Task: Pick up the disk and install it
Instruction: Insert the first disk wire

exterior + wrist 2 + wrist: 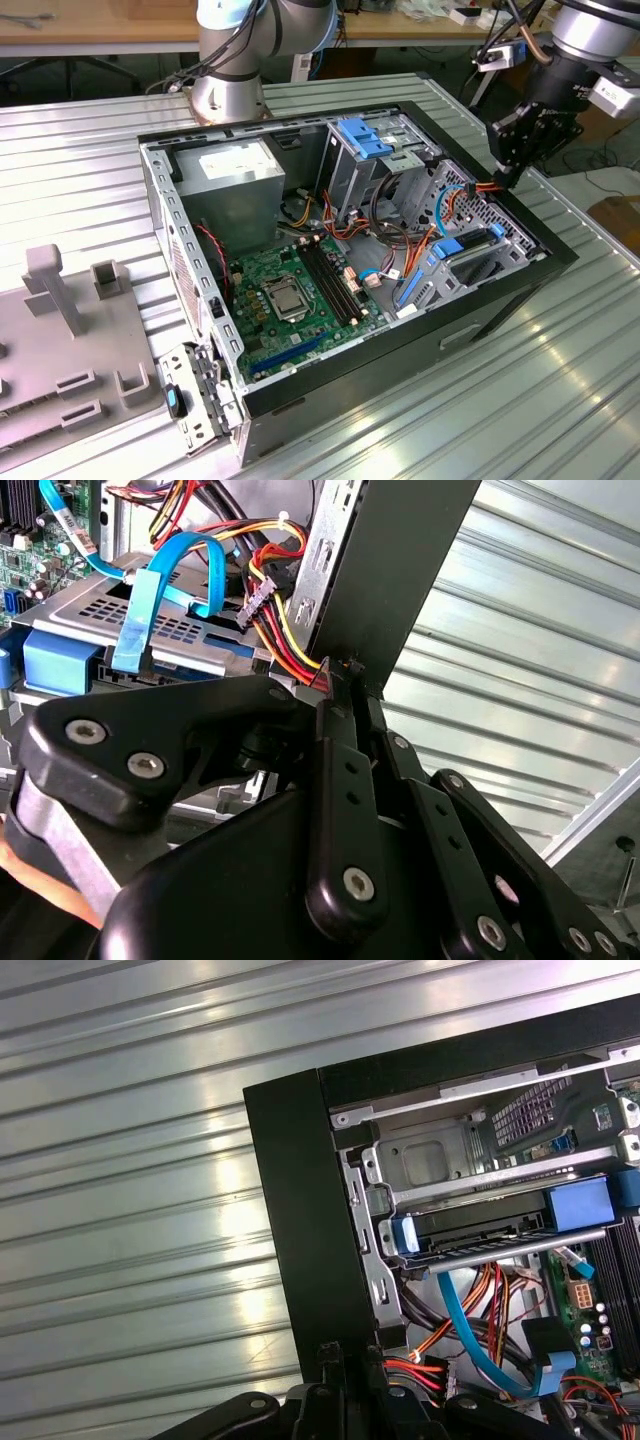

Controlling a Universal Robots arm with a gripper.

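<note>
Disk, a flat dark drive in a blue plastic carrier (470, 1228), sat in a metal bay inside the open black computer case (380, 370), towards the exterior view's right. Black gripper (344, 675) was at the case rim near the disk, fingers nearly closed, beside red-yellow cables (283, 640).

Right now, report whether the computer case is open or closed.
Open: the computer case has no panel over its upward side, so the motherboard inside is plainly visible in the exterior view.
</note>
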